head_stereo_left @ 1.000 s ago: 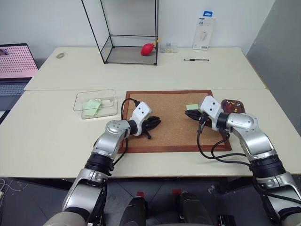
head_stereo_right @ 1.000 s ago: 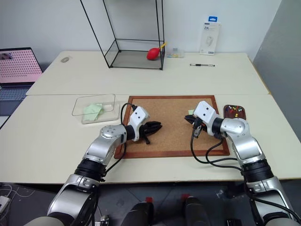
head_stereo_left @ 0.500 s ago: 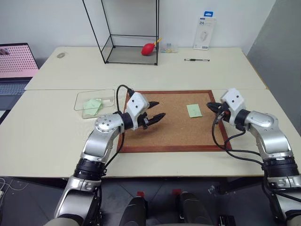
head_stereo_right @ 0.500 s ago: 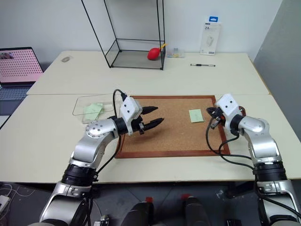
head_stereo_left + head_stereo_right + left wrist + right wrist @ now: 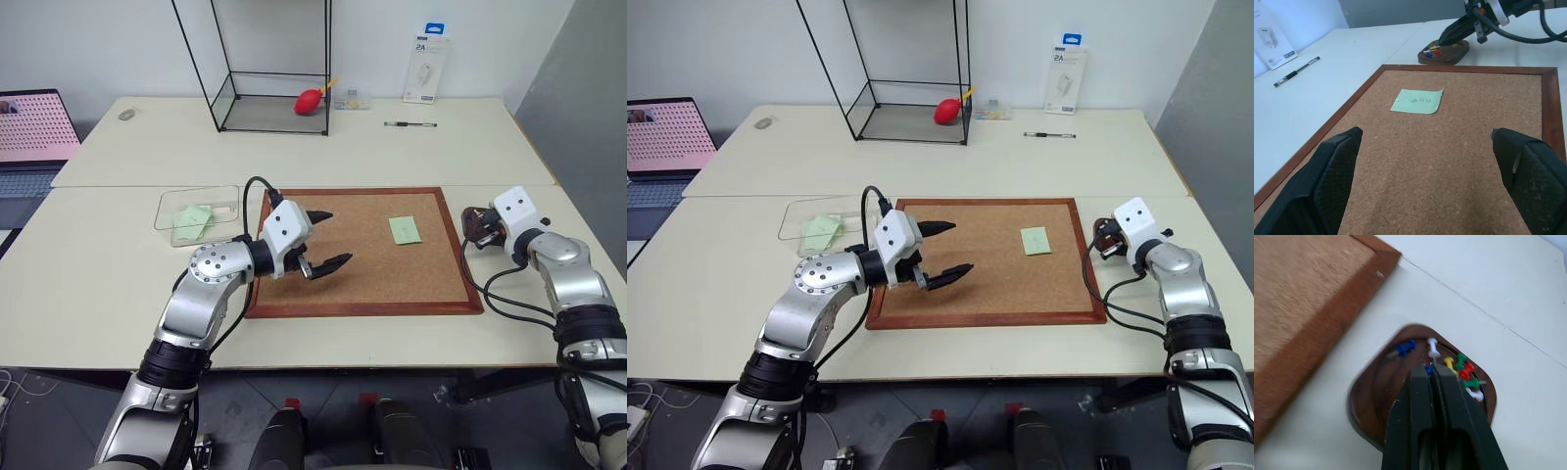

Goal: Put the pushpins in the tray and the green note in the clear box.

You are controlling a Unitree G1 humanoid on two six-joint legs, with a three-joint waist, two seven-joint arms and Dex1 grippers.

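Note:
My left gripper [image 5: 328, 238] hangs open over the left part of the corkboard [image 5: 372, 269], nothing between its fingers. A green note [image 5: 404, 229] lies flat on the board's right part, also ahead in the left wrist view [image 5: 1418, 101]. Another green note [image 5: 193, 219] lies inside the clear box [image 5: 227, 203] left of the board. My right gripper [image 5: 1431, 368] is shut just above the dark brown tray [image 5: 1374, 404], right of the board. A small blue pushpin [image 5: 1428, 368] sits at its tips. Several coloured pushpins [image 5: 1464, 373] lie in the tray [image 5: 1449, 53].
A tall black wire-framed glass case [image 5: 269, 73] with a red bulb [image 5: 309, 101] stands at the back. A pen [image 5: 409, 124] and a white package [image 5: 426, 67] lie back right. A laptop [image 5: 34, 132] sits at the far left.
My left gripper has lifted off the corkboard and opened wide. My right gripper, still shut, has swung right from the green note to above the tray.

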